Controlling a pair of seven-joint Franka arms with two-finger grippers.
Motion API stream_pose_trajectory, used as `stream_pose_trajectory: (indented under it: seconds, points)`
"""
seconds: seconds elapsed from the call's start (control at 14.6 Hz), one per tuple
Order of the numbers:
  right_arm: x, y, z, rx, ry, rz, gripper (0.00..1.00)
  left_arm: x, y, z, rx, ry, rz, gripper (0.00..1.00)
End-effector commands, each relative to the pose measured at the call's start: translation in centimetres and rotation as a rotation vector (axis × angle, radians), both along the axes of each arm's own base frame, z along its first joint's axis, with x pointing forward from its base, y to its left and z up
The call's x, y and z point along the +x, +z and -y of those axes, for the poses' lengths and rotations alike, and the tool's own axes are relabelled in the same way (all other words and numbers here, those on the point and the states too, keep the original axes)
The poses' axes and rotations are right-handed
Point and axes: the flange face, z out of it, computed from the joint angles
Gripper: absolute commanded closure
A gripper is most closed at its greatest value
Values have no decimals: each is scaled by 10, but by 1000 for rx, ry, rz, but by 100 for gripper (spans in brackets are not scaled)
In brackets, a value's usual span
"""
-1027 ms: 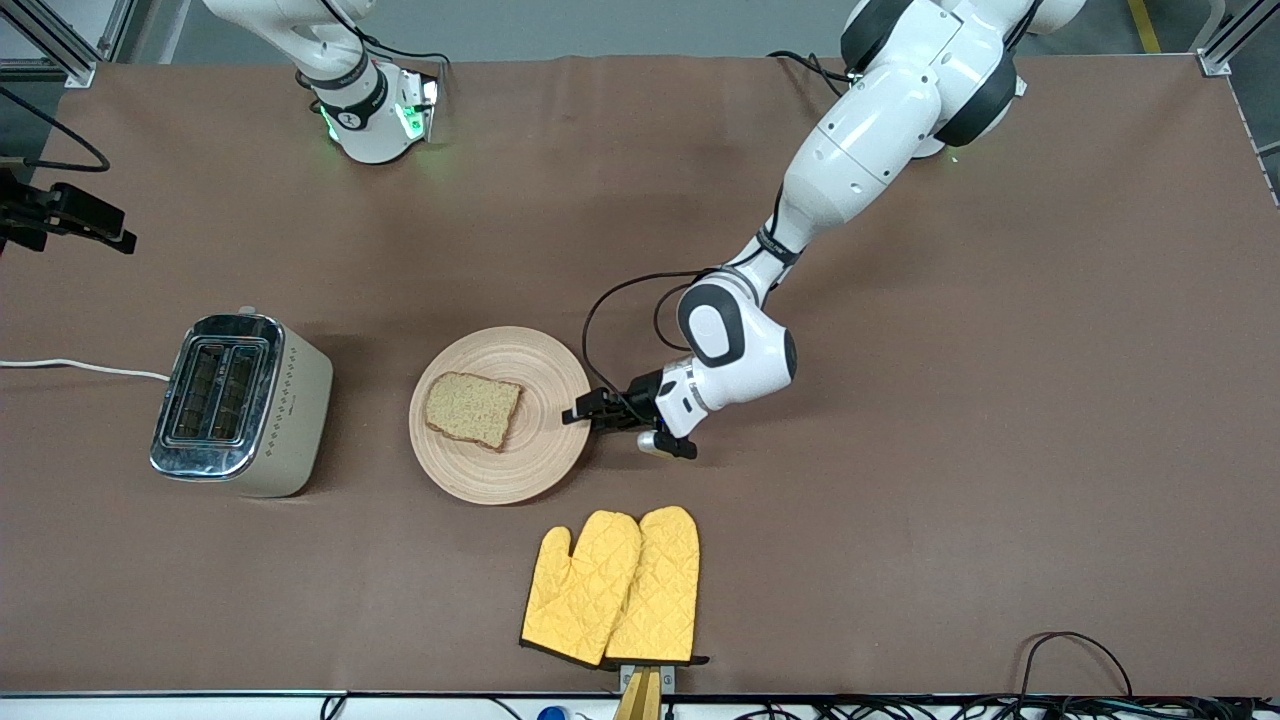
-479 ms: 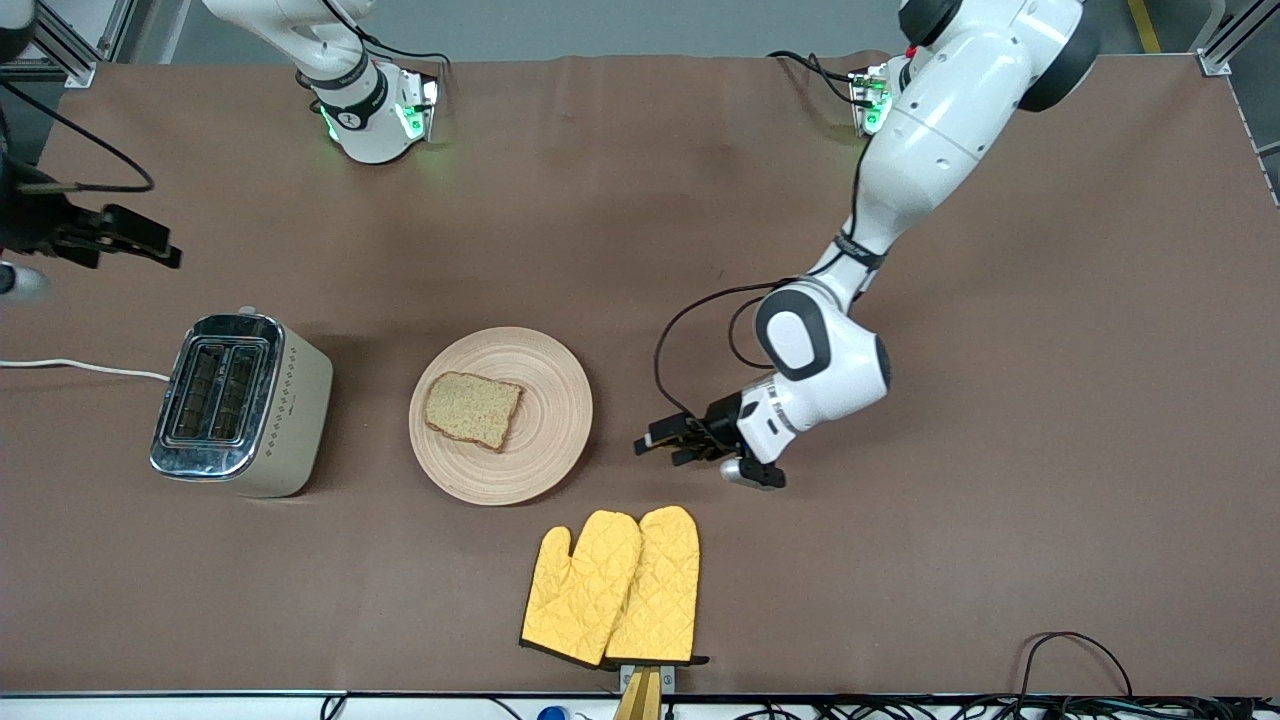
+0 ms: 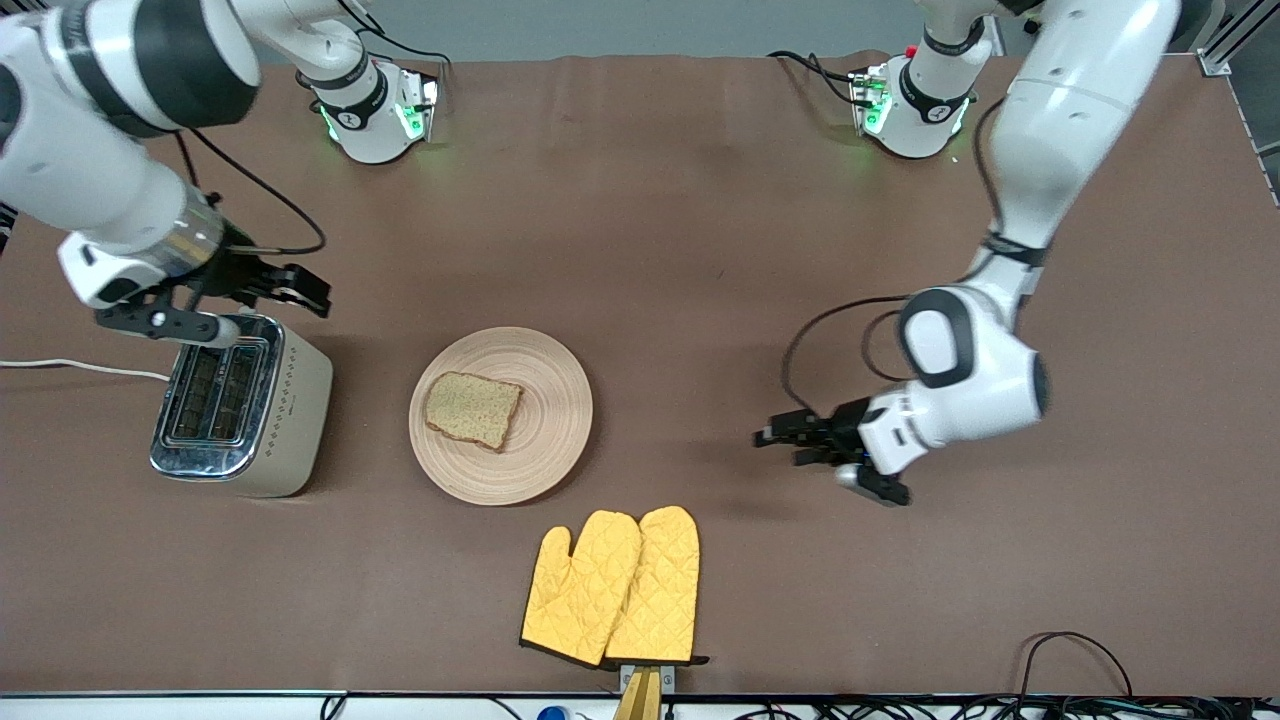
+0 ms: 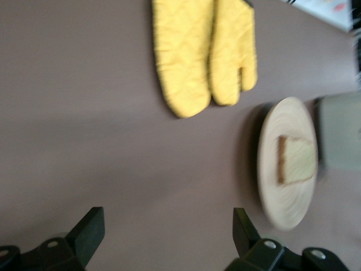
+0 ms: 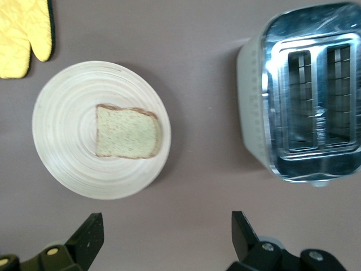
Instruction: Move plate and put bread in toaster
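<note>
Bread [image 3: 472,409] lies on plate [image 3: 545,370], apart from both open claws.

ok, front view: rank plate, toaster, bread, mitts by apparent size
1. Plate and mitts: look about alike, not ranking them.
2. Toaster: a bit smaller, though a gripper covers one corner.
3. Bread: clearly smallest.

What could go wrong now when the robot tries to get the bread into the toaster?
1. The bread lies flat on the plate, so the open right gripper, now over the table beside the toaster, might push it around instead of picking it up.
2. The toaster's slots are narrow; a tilted slice could catch on the chrome top.
The open left gripper hangs over bare table, holding nothing.
</note>
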Motion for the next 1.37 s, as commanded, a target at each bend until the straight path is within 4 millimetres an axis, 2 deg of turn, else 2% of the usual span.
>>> stream_pose_trajectory:
  seconds: [0.0,0.21,0.34,0.41,0.55,0.62,0.89,0.96,1.16,1.3]
  points:
    - [-2,-44,-33,2,-41,22,0,-3,59,-56,170,-97,-9,0]
    - [9,-105,-55,5,-44,60,0,-9,117,-85,284,-158,-23,0]
    - [16,-137,-61,2,-41,78,0,-19,171,-97,415,-173,-7,0]
    - [19,-150,-63,-2,-39,71,0,-21,199,-102,480,-188,26,0]
    - [19,-175,-68,-18,-50,40,0,-26,239,-118,569,-202,32,0]
    - [19,-183,-71,-25,-57,30,0,-26,255,-134,577,-169,23,0]
    - [21,-228,-73,-50,-70,-7,2,-44,304,-148,621,-74,22,0]
    - [21,-230,-74,-51,-71,-9,6,-49,312,-147,631,-52,13,0]
    - [20,-254,-74,-63,-75,-29,10,-66,335,-142,675,64,-26,0]
    - [20,-261,-73,-66,-79,-36,17,-80,347,-136,683,151,-69,0]
